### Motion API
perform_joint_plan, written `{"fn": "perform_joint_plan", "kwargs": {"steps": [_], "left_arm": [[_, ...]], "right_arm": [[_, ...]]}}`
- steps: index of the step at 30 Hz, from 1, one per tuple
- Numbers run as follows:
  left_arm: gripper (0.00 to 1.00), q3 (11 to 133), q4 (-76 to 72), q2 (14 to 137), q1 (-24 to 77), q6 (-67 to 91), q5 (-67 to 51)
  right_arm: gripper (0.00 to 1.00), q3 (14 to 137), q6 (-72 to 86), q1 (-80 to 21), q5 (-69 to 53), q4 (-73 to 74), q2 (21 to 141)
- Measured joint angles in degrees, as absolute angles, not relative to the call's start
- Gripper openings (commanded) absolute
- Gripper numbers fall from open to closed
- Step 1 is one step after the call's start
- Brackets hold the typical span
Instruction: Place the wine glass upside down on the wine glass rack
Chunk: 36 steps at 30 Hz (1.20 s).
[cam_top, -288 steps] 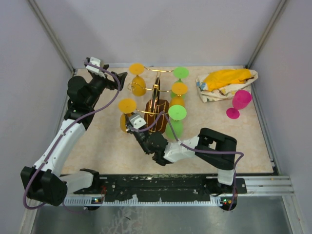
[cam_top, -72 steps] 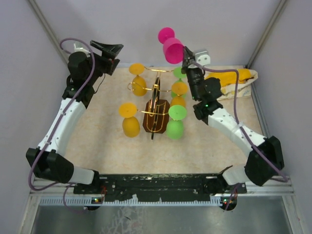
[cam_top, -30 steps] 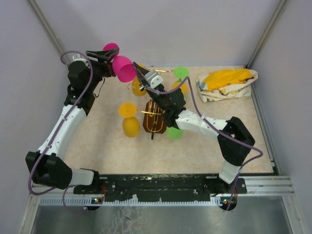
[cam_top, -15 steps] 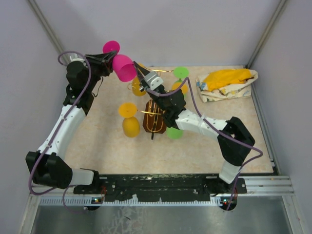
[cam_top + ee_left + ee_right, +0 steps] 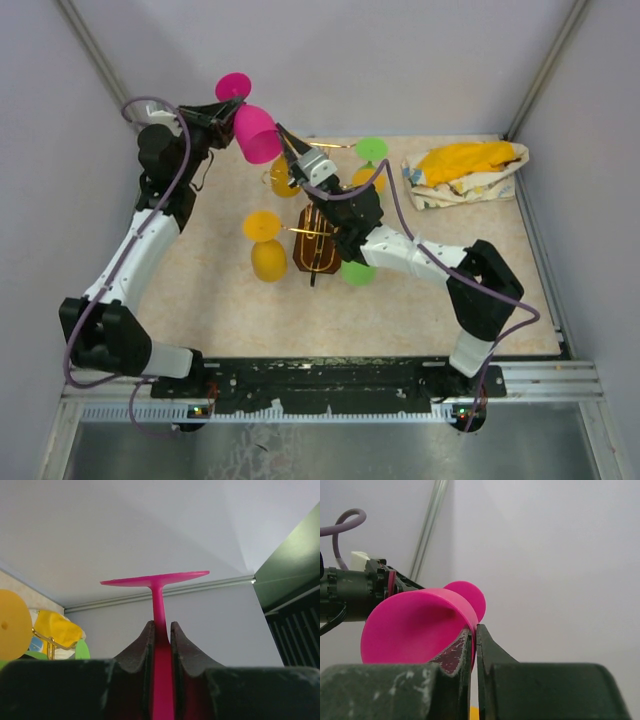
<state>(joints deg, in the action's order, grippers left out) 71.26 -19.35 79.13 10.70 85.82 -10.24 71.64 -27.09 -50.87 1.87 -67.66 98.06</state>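
Observation:
A pink wine glass [image 5: 257, 135] hangs in the air above the table's back left, foot pointing up and to the left. My left gripper [image 5: 222, 113] is shut on its stem; in the left wrist view the stem [image 5: 161, 625] runs up between the fingers to the flat foot. My right gripper [image 5: 283, 135] pinches the bowl's rim from the right, and the right wrist view shows the bowl [image 5: 415, 630] with its wall between the nearly closed fingers. The wine glass rack [image 5: 312, 255], gold wire on a dark brown base, stands right of and below the glass, partly behind my right arm.
Orange glasses [image 5: 268, 258] and green glasses [image 5: 372, 150] hang upside down on the rack's arms. A yellow and white cloth [image 5: 465, 170] lies bunched at the back right. Grey walls enclose the table on three sides.
My left gripper has closed on the stem. The glass has tipped slightly, its foot rising. The right arm has risen and moved sideways.

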Motion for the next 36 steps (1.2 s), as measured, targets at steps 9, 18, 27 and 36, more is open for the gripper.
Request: {"fn": "perform_joint_plan", "kwargs": {"steps": [9, 18, 27, 36], "left_arm": [[0.0, 71.29, -25.1, 82.08, 10.63, 85.12, -15.99], [0.0, 71.29, -25.52, 80.53, 8.8, 77.6, -16.29], [0.0, 71.26, -25.91, 77.21, 3.68, 67.46, -12.88], [0.0, 70.11, -29.36, 75.92, 0.69, 54.72, -11.55]], "right_arm": [[0.28, 69.25, -28.34, -51.22, 2.33, -67.33, 97.47], [0.46, 68.27, -30.0, -51.59, 4.45, -63.33, 94.19], [0.59, 68.27, -31.31, -51.59, 7.09, -56.42, 92.12], [0.73, 68.31, -31.7, -51.59, 10.44, -46.22, 88.47]]}}
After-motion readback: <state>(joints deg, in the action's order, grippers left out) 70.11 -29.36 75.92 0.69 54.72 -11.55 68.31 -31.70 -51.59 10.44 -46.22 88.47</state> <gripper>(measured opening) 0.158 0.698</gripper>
